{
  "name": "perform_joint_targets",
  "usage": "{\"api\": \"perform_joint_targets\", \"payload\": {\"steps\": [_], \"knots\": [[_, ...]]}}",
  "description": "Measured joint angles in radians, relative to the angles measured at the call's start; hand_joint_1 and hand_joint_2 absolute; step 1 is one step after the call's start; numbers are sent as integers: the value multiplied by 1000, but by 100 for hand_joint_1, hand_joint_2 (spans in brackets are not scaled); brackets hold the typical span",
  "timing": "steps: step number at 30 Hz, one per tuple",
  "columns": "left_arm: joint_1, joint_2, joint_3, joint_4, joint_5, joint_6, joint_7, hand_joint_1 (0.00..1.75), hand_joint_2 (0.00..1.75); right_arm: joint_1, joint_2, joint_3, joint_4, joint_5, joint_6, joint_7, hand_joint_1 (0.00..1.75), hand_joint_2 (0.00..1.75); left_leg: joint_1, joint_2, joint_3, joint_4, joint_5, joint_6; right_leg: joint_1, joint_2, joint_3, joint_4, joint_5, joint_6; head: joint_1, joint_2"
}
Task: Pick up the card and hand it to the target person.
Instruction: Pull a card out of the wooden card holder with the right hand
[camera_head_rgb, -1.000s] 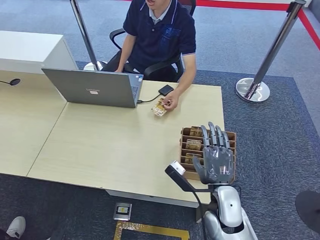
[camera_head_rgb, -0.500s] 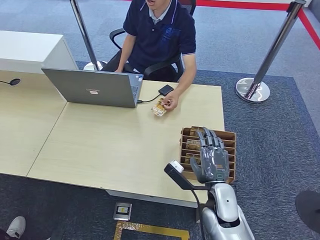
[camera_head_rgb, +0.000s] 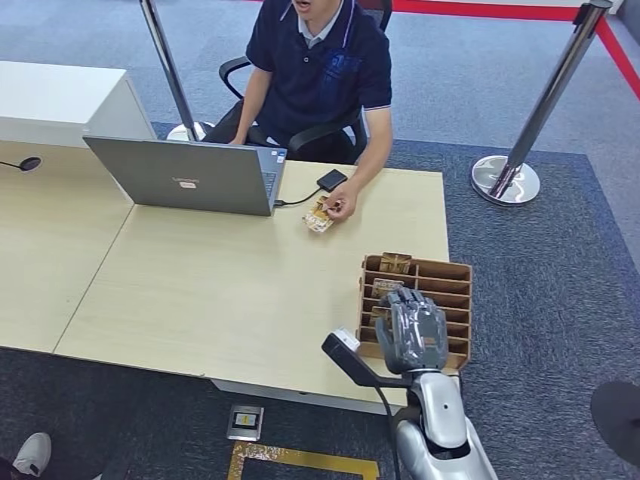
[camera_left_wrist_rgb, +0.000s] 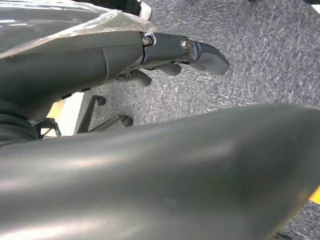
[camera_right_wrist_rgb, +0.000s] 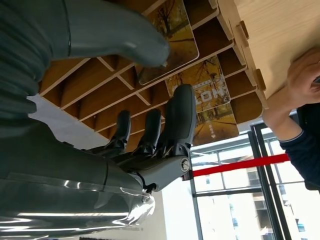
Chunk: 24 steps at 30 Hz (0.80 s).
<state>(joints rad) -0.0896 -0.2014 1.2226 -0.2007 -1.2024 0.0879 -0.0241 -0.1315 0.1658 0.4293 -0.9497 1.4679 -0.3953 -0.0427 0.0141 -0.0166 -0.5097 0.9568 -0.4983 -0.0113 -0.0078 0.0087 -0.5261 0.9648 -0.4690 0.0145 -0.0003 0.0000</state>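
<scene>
Wooden desk: right robot hand over card rack, fingers spread.

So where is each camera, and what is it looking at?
Head view: high on the robot, looking down at the desk, person and card rack; the right hand shows.
Left wrist view: behind the hanging left hand, facing grey carpet; dark body parts show.
Right wrist view: behind the right hand, facing the rack and cards.
Shared: head and right wrist views both show rack, right hand and person.
</scene>
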Motion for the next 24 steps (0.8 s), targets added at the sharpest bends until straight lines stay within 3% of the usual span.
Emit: {"api": "perform_joint_targets", "payload": {"steps": [3,10,24], "knots": [[0,0,0,0,0,0,0,0,0,5,0,0,-1,-1,0,0,86,175,0,0,0,0,0,0,0,0,0,0,0,0,0,0],[0,0,0,0,-1,0,0,0,0,12,1,-2,-1,-1,6,0,69,175,0,0,0,0,0,0,0,0,0,0,0,0,0,0],[0,0,0,1,-6,-1,1,0,0,5,6,-28,16,2,3,-2,81,175,0,0,0,0,0,0,0,0,0,0,0,0,0,0]]}}
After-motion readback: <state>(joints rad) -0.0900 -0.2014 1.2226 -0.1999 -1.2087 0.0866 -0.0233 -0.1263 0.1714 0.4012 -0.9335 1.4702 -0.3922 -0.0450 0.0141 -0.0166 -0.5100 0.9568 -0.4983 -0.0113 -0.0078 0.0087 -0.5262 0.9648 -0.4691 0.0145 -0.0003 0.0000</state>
